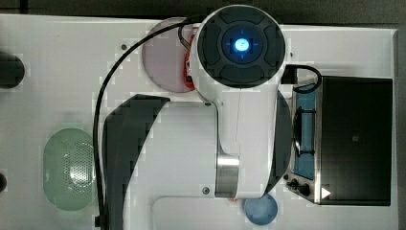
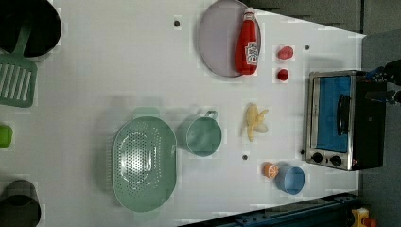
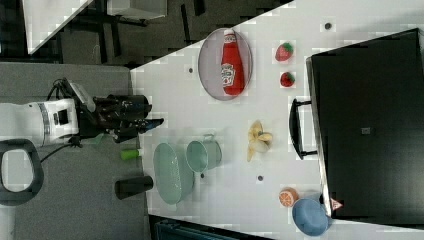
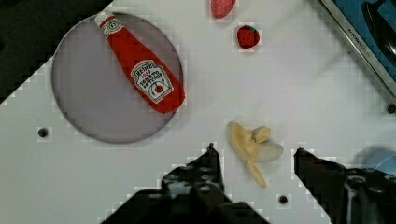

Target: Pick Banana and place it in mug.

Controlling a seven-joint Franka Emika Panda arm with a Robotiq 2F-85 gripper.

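The banana (image 2: 255, 122) is small, pale yellow and partly peeled, and lies on the white table between the mug and the toaster oven. It also shows as the banana (image 3: 259, 139) in the right view and the banana (image 4: 250, 140) in the wrist view. The teal mug (image 2: 203, 136) stands upright beside the colander, seen again as the mug (image 3: 202, 155). My gripper (image 4: 255, 149) is open, holds nothing, and its two black fingers frame the banana from well above. In the right view the gripper (image 3: 156, 121) is far from the table surface.
A green perforated colander (image 2: 144, 163) sits next to the mug. A ketchup bottle (image 2: 249, 42) lies on a grey plate (image 2: 217, 38), near two strawberries (image 2: 283, 64). A toaster oven (image 2: 340, 120), a blue bowl (image 2: 291, 179) and an orange slice (image 2: 270, 169) flank the banana.
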